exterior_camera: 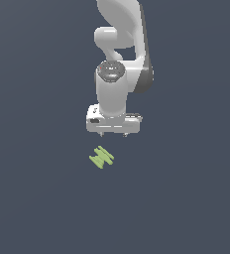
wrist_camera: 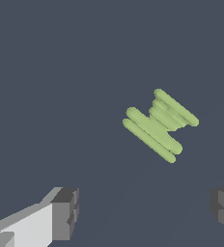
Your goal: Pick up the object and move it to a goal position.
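The object point(exterior_camera: 101, 157) is a small light-green ridged zigzag piece lying on the dark floor, turned at a slant. My gripper point(exterior_camera: 113, 134) hangs above it, a little toward the exterior view's right, with only the short fingertips showing under the white hand. In the wrist view the object point(wrist_camera: 160, 124) lies apart from the fingers point(wrist_camera: 65, 212), not between them. The jaws stand wide open and hold nothing.
The white arm point(exterior_camera: 119, 59) rises behind the hand. The dark grey floor point(exterior_camera: 186, 198) spreads flat on all sides, with no other objects in view.
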`<state>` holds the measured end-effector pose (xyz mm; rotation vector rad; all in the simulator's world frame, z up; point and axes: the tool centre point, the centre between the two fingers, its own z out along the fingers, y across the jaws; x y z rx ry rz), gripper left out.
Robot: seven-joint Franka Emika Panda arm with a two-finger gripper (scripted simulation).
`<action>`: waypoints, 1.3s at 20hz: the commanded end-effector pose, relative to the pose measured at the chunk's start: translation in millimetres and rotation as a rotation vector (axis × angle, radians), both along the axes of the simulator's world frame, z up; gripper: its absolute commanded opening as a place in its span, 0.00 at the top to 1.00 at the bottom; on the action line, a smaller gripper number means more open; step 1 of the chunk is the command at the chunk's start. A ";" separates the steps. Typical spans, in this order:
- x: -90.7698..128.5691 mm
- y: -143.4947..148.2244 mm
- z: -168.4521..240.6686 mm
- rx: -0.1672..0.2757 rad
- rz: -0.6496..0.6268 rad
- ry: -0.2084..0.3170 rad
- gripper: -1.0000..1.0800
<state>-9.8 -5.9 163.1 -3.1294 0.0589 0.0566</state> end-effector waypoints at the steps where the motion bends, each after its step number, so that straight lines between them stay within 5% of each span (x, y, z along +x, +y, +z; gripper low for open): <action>1: 0.0 0.0 0.0 0.000 0.000 0.000 0.38; 15: -5.4 3.3 -2.3 -0.013 0.018 0.015 0.38; 26: 1.0 -19.1 -23.4 -0.123 0.086 -0.037 0.38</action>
